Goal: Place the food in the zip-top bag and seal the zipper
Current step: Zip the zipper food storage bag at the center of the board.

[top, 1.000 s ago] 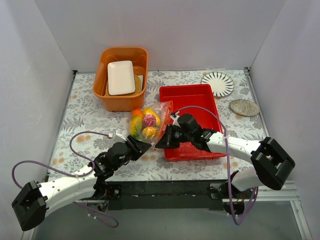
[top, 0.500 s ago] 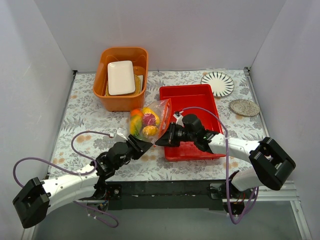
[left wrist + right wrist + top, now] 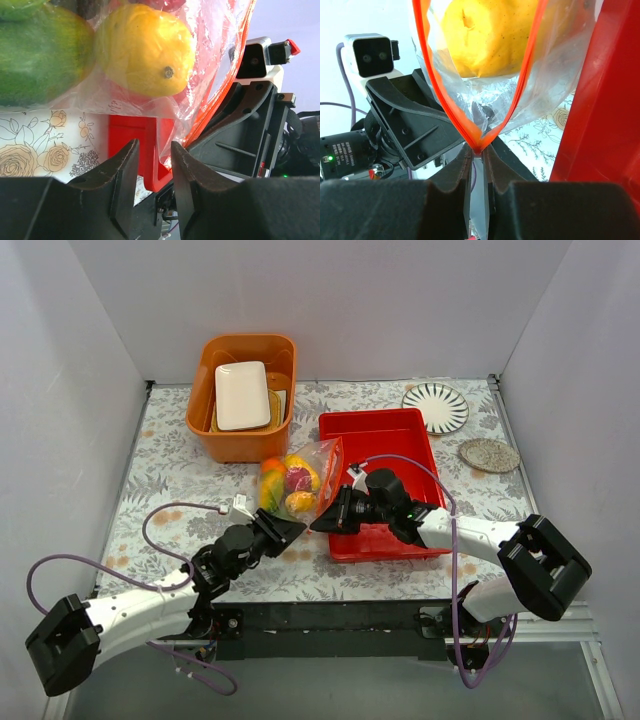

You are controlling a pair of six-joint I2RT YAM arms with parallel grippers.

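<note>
- Clear crinkly zip-top bag (image 3: 300, 480): on the flowery bench (image 3: 160, 470), just left of the red plastic tray (image 3: 385, 425), near side of the orange plastic tub (image 3: 205, 380)
- Toy plastic fruits (image 3: 145, 47): all bunched up inside the bag
- Right pincer (image 3: 479, 152): clamped on the orange-red zipper strip (image 3: 475, 139) at the bag's near corner
- Left pincer (image 3: 153, 150): spread a bit, right under the bag's film

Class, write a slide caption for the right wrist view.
Right gripper pinches the end of the zipper, its two strips gaping apart, a yellow fruit inside the zip-top bag.
</note>
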